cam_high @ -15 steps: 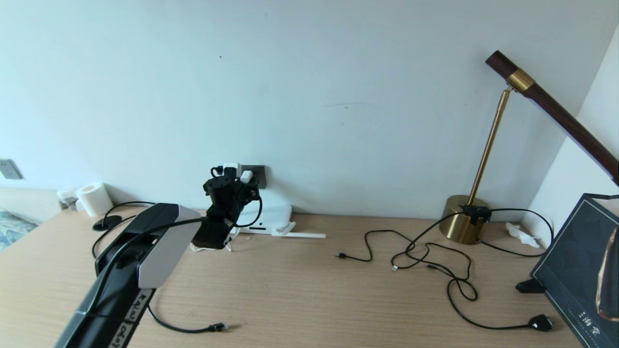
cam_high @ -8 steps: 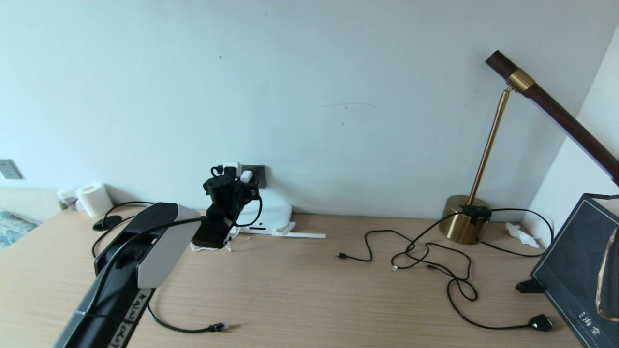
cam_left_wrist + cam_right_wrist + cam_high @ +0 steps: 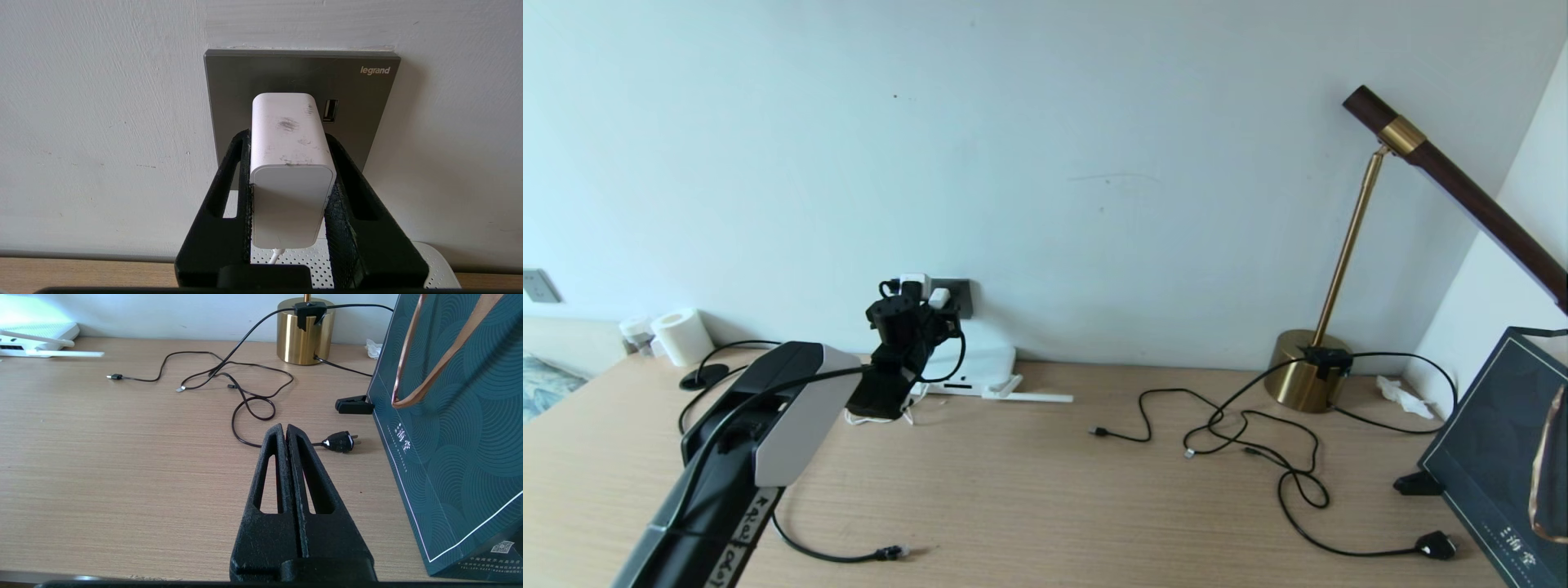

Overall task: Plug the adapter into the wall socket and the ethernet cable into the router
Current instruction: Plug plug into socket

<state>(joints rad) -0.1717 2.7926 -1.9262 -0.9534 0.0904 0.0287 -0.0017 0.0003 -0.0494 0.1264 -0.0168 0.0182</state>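
The white adapter [image 3: 288, 163] sits between the black fingers of my left gripper [image 3: 288, 136], which is shut on its two sides. Its far end meets the dark grey wall socket [image 3: 245, 81]; the prongs are hidden. A thin white cord leaves its near end. In the head view the left gripper [image 3: 913, 309] is up at the wall socket [image 3: 962, 296], above the white router [image 3: 984, 363]. The black ethernet cable [image 3: 849, 558] lies loose near the table's front edge. My right gripper [image 3: 286, 426] is shut and empty, well above the table.
A brass lamp base [image 3: 1303, 380] stands at the back right with thin black cables [image 3: 1258, 441] sprawled before it. A black plug [image 3: 339, 442] lies just past my right gripper. A dark green bag [image 3: 1503, 457] blocks the right side. A paper roll [image 3: 682, 335] stands back left.
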